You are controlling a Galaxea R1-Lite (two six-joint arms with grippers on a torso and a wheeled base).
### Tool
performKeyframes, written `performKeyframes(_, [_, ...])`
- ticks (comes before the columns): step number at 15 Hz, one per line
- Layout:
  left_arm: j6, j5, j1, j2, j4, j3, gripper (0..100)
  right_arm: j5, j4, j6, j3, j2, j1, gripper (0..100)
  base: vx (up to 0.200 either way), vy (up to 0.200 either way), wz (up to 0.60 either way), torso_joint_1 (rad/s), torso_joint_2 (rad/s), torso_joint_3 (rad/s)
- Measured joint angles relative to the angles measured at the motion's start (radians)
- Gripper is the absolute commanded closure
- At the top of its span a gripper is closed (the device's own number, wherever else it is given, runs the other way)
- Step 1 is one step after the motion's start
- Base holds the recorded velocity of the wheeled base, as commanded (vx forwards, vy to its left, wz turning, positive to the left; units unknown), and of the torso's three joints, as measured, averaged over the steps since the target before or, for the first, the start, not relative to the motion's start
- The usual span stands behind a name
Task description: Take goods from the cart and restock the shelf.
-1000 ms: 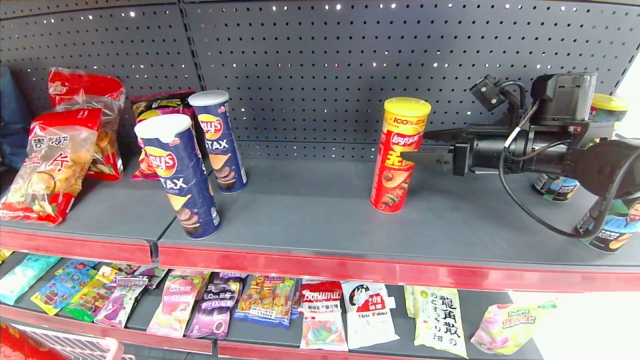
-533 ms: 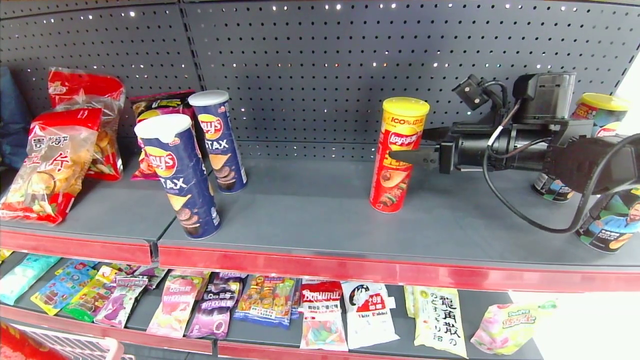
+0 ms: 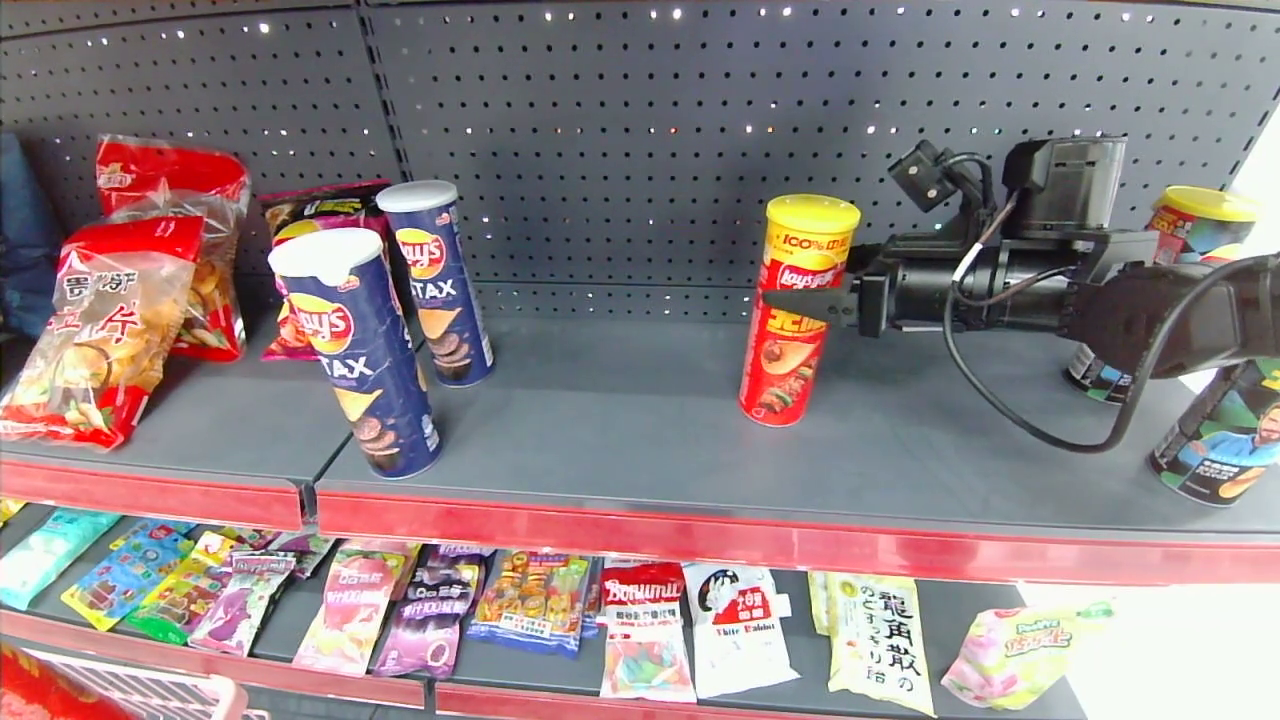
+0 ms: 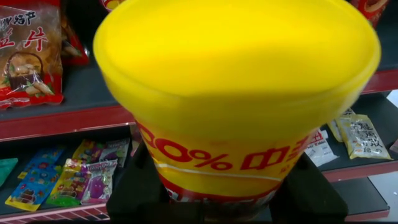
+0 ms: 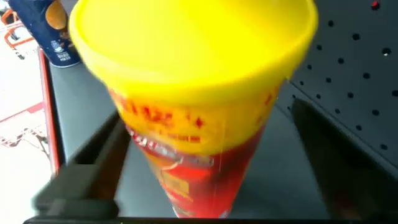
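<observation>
A red chip can with a yellow lid stands upright on the grey upper shelf, right of centre. My right gripper comes in from the right at mid-height of this can. It is open, one finger on each side, with small gaps visible around the can in the right wrist view, where the right gripper straddles it. A second yellow-lidded red can sits close to the left wrist camera, and my left gripper is shut on its body, in front of the shelves.
Two blue chip cans stand left of centre, with snack bags at the far left. More cans stand at the right behind the arm. Flat packets line the lower shelf. A pink cart corner shows bottom left.
My right gripper has moved left along the shelf until its open fingers reach around the red can. The can has not moved.
</observation>
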Motion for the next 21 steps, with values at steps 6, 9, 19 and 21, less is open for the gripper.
performKeyframes(6, [0.001,0.001,0.0,0.0,0.001,0.002,100,-0.107,0.005,0.012,0.004,-0.006,0.032,100,0.0,0.0,0.0,0.0,0.0,0.0])
performKeyframes(9, [0.001,0.001,0.0,0.0,0.001,0.003,100,-0.216,0.008,0.07,0.049,-0.068,0.08,100,0.0,0.0,0.0,0.0,0.0,0.0])
performKeyframes(19, [0.0,0.0,0.0,-0.001,0.001,0.006,100,-0.545,-0.004,0.087,0.295,-0.286,0.29,100,0.0,0.0,0.0,0.0,0.0,0.0])
performKeyframes(21, [0.0,0.0,0.0,-0.002,0.002,0.006,100,-0.545,-0.012,0.088,0.306,-0.289,0.295,100,0.0,0.0,0.0,0.0,0.0,0.0])
